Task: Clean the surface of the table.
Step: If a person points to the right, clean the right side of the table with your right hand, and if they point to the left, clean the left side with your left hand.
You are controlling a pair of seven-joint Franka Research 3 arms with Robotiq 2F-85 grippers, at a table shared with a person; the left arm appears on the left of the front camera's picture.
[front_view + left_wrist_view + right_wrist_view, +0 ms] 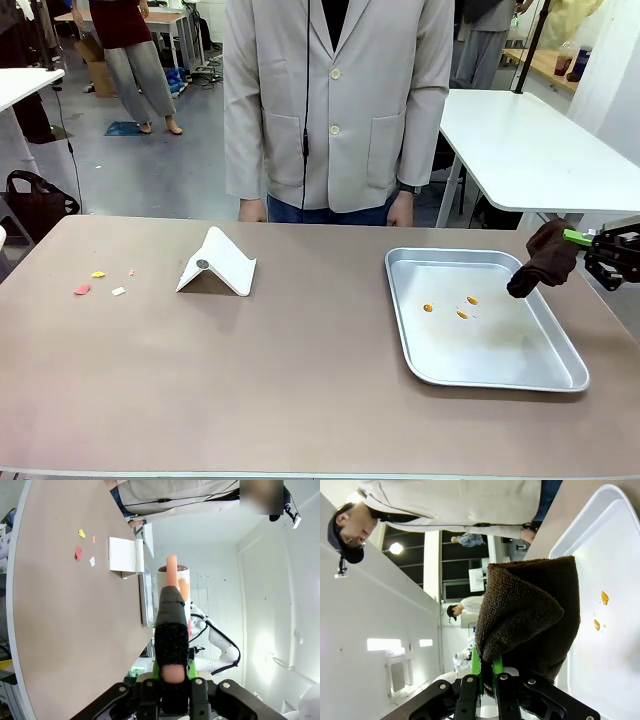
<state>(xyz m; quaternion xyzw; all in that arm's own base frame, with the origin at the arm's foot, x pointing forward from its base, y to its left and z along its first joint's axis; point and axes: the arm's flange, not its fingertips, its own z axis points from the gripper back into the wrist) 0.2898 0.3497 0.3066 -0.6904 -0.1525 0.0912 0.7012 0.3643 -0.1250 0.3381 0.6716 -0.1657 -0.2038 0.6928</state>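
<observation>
The large rectangular counter (300, 390) with a smooth matte taupe-brown top spans the front view. Its long axis runs left to right between the robot and a person in a pale grey jacket (335, 100).

The right claw (578, 242) is clamped on a folded dark brown terry cloth (543, 260). It hangs at the counter's right end, by the rim of a shiny rectangular metal tray (500, 345) holding small orange crumbs (462, 314).

The loose debris, small red, yellow and white scraps (83, 290), lies well apart at the left end, beyond a white folded card (220, 262).

The left claw (172, 675) is clamped on a long black foam-sleeved tool (171, 630) with a peach tip (type cannot be determined). The left arm is judged nearer the scraps. To reach them, the cloth would have to travel left along the long axis.
</observation>
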